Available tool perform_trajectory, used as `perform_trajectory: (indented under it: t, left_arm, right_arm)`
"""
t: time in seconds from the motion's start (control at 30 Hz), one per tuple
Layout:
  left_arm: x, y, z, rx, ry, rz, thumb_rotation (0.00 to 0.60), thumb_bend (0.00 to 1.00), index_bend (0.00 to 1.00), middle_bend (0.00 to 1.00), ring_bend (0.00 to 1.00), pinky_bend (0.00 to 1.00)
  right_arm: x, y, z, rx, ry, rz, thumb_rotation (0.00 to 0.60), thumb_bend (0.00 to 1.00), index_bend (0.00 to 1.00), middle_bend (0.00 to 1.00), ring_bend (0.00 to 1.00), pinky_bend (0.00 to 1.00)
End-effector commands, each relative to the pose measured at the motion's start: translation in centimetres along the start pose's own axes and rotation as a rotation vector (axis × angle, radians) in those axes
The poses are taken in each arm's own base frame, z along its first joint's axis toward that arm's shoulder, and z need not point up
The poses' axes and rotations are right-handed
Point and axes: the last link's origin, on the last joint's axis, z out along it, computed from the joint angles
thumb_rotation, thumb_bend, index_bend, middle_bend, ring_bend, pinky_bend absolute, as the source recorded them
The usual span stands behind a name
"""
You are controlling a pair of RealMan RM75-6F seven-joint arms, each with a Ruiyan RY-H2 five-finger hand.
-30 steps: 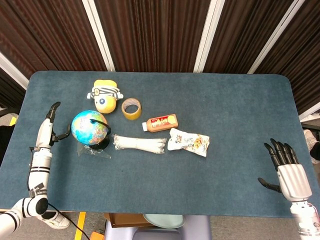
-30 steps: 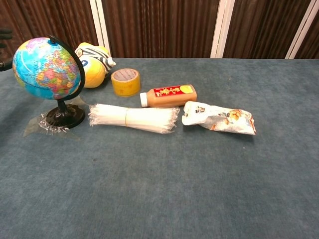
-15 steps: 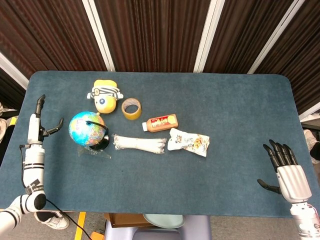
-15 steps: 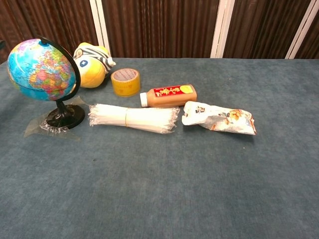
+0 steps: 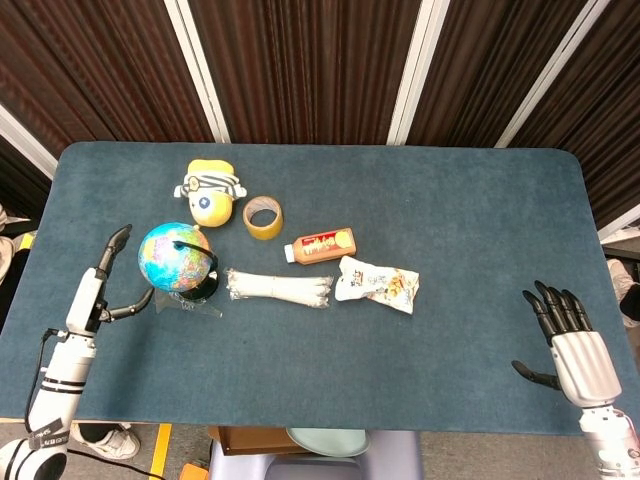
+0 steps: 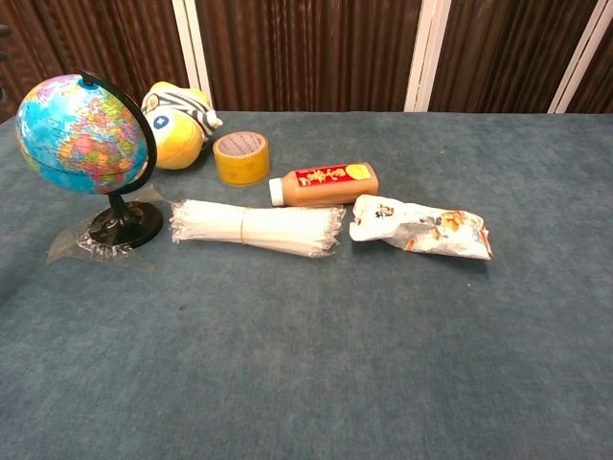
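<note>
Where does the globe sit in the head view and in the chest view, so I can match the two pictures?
Head view: the globe stands left of centre on the table, just right of the left hand, apart from it.
Chest view: the globe fills the far left, upright on its black stand.
Shared landmark: the white bundle lies just right of its base in both.

Both views are bright and evenly lit from overhead, with sharp focus across the worktop point(image 5: 400, 200). Shadows are soft and short: a faint one lies just under the globe point(image 6: 81, 134) at its base, another beneath the snack packet point(image 6: 421, 228) to its right. A mild sheen shows on the globe's surface. The dark slatted wall behind the globe stays dim
</note>
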Motion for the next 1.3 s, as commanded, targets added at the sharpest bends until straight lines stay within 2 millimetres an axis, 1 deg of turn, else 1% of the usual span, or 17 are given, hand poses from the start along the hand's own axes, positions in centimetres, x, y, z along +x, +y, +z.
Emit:
perform_trajectory:
  t: [0.03, 0.07, 0.17, 0.27, 0.33, 0.6, 1.07, 1.3]
  left_arm:
    - [-1.4, -0.7, -0.6, -0.012, -0.015, 0.145, 0.600, 0.33, 0.00, 0.00, 0.00, 0.00]
    - [-2.1, -0.8, -0.5, -0.022, -0.017, 0.185, 0.600, 0.33, 0.00, 0.00, 0.00, 0.00]
    - [-3.0, -1.4, -0.6, -0.021, -0.010, 0.252, 0.600, 0.33, 0.00, 0.00, 0.00, 0.00]
    - [-3.2, -1.9, -0.2, -0.035, 0.027, 0.340, 0.600, 0.33, 0.00, 0.00, 0.00, 0.00]
    - [-3.4, -2.1, 0.0, -0.040, 0.047, 0.358, 0.600, 0.33, 0.00, 0.00, 0.00, 0.00]
    - [-3.5, -2.6, 0.7, -0.017, 0.057, 0.338, 0.600, 0.33, 0.00, 0.00, 0.00, 0.00]
    - [-2.8, -3.4, 1.7, 0.041, 0.075, 0.312, 0.600, 0.33, 0.00, 0.00, 0.00, 0.00]
    - [-2.5, -3.5, 2.0, 0.052, 0.079, 0.294, 0.600, 0.33, 0.00, 0.00, 0.00, 0.00]
  right_arm:
    - [0.1, 0.0, -0.1, 0.007, -0.001, 0.005, 0.600, 0.15, 0.00, 0.00, 0.00, 0.00]
    - [0.1, 0.0, -0.1, 0.010, 0.001, 0.010, 0.600, 0.15, 0.00, 0.00, 0.00, 0.00]
    - [0.4, 0.0, -0.3, 0.016, 0.014, 0.024, 0.600, 0.15, 0.00, 0.00, 0.00, 0.00]
    - [0.6, 0.0, -0.5, 0.023, 0.028, 0.031, 0.600, 0.15, 0.00, 0.00, 0.00, 0.00]
    - [0.7, 0.1, -0.5, 0.025, 0.029, 0.034, 0.600, 0.15, 0.00, 0.00, 0.00, 0.00]
    - [0.6, 0.1, -0.5, 0.023, 0.022, 0.032, 0.600, 0.15, 0.00, 0.00, 0.00, 0.00]
    - [0.5, 0.1, -0.5, 0.016, 0.016, 0.024, 0.600, 0.15, 0.00, 0.00, 0.00, 0.00]
    - [0.6, 0.2, -0.5, 0.011, 0.017, 0.027, 0.600, 0.15, 0.00, 0.00, 0.00, 0.00]
